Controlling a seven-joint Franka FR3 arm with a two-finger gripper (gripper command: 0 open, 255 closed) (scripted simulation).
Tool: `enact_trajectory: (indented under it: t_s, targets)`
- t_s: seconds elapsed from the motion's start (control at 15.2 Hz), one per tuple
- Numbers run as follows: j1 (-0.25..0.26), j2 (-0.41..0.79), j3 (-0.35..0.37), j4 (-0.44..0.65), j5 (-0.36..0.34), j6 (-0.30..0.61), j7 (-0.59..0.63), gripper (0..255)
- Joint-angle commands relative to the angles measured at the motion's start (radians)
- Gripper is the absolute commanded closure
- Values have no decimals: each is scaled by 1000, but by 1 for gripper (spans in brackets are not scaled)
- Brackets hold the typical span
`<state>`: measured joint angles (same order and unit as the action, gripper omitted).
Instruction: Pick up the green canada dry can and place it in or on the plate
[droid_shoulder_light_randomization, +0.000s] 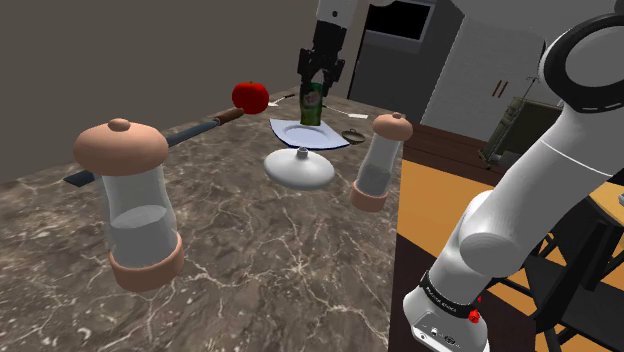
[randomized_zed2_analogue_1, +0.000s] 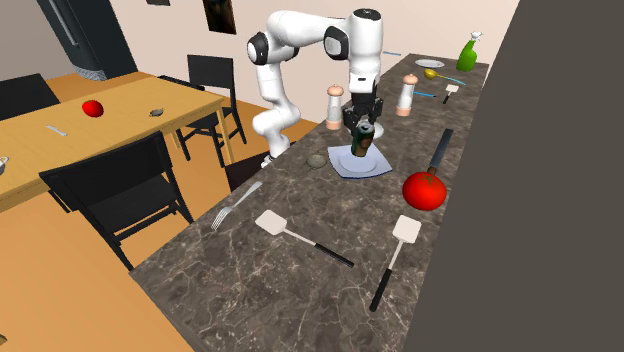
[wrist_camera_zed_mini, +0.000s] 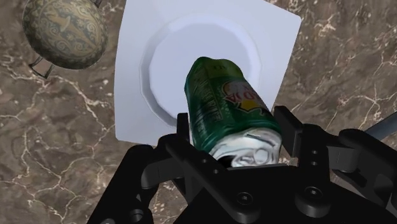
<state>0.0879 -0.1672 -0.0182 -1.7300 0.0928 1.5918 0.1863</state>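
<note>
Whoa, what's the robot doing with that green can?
The white robot arm is holding the green can in its black tool, with one finger pressed on each side near the can's top. The can is tilted a little and sits right over the white square plate on the marbled counter. I can't tell whether it touches the plate yet. The tool has not let go.

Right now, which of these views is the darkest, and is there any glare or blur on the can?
Shoulder view: the dimmest, with a murky marble counter and the green can in shade. Second exterior view: the brightest, evenly lit. Wrist view: a bright sheen on the can's silver top, soft shading on the white plate, no blur.
</note>
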Motion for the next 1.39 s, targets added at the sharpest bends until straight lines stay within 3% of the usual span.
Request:
enact_trajectory:
  t_s: [0.0,0.2,0.73,0.79,1.12,1.32]
  targets:
    - [0,-8,0,-35,0,28,-2,255]
    - [0,-17,1,-88,0,72,-6,255]
    - [0,-17,1,-88,0,72,-6,255]
    - [0,-17,1,-88,0,72,-6,0]
    - [0,-17,1,-88,0,72,-6,0]
    - [-3,4,-5,37,0,-32,-5,0]
